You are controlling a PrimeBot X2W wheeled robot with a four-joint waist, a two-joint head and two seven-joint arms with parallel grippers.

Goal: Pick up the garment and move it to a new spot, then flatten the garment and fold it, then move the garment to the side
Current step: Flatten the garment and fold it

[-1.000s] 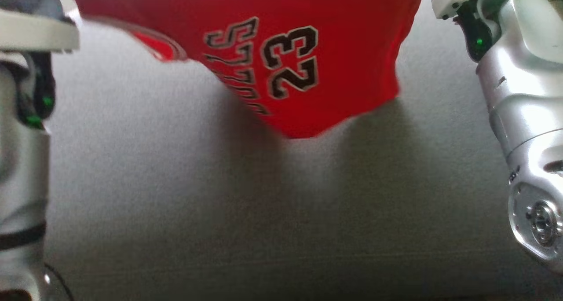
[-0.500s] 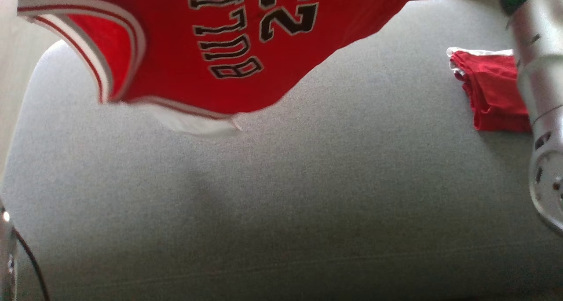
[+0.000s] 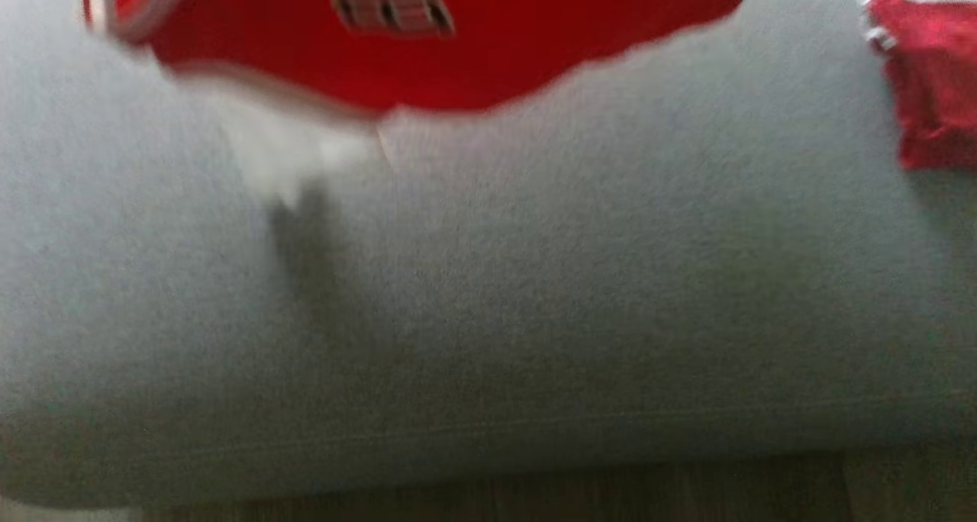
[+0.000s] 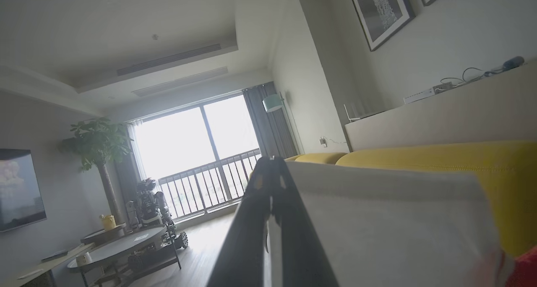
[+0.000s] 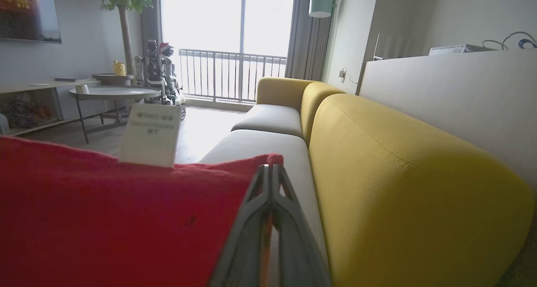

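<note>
The garment is a red jersey with black lettering and white trim. It hangs blurred at the top of the head view, its lower edge close over the grey sofa seat. In the right wrist view my right gripper is shut on the red cloth, beside a white label that sticks up from the edge. In the left wrist view my left gripper is shut, with a pale panel of the garment stretched out from its fingers to the right.
A second red cloth lies folded at the far right of the seat. A yellow sofa back runs along the right. Wooden floor shows below the seat's front edge. A round table stands out in the room.
The whole head picture has shifted, so the camera moved and both forearms have left it. The garment now sits higher in that picture, and the second red cloth has come into view.
</note>
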